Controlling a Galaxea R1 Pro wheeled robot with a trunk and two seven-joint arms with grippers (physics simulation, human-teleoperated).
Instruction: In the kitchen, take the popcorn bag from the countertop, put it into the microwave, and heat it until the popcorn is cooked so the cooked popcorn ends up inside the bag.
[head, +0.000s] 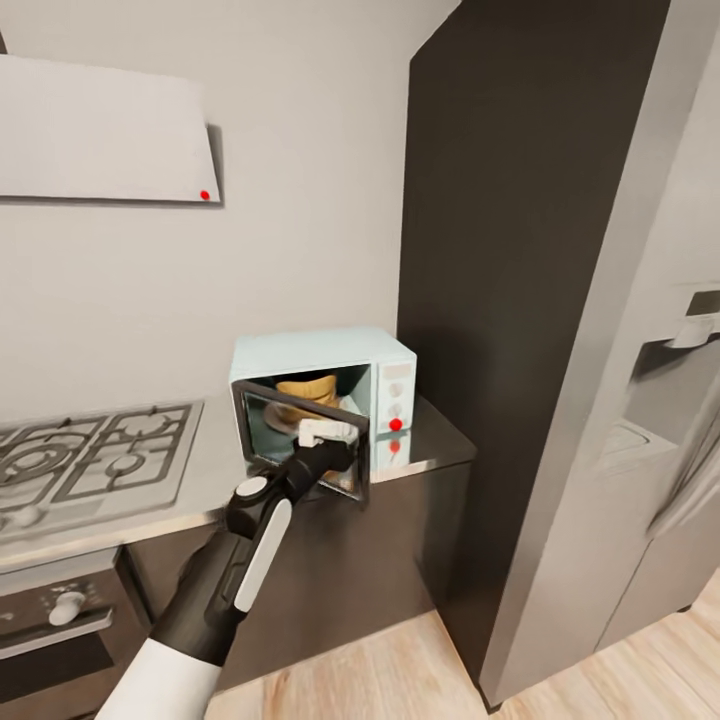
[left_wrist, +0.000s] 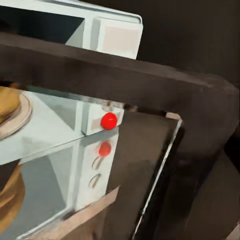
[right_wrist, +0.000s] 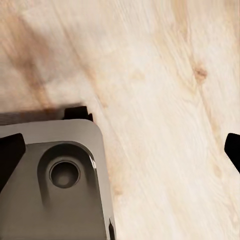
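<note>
The pale mint-blue microwave (head: 330, 352) stands on the steel countertop (head: 435, 440) beside a tall dark-sided fridge. Its dark glass door (head: 268, 425) hangs part-way open. Inside on the turntable sits the golden-tan popcorn bag (head: 305, 388), also at the edge of the left wrist view (left_wrist: 7, 102). A red indicator light (head: 396, 424) glows on the control panel (left_wrist: 108, 120) and is mirrored in the countertop. My left gripper (head: 325, 436) is against the door's outer face near its free edge; its jaws are not clear. My right gripper (right_wrist: 120, 150) is open above the wooden floor.
A gas hob (head: 90, 460) lies left of the microwave, with a black oven (head: 60, 620) below and a hood (head: 100, 130) above. A grey fridge (head: 650, 400) with a dark side stands to the right. My base (right_wrist: 55, 180) is below the right gripper.
</note>
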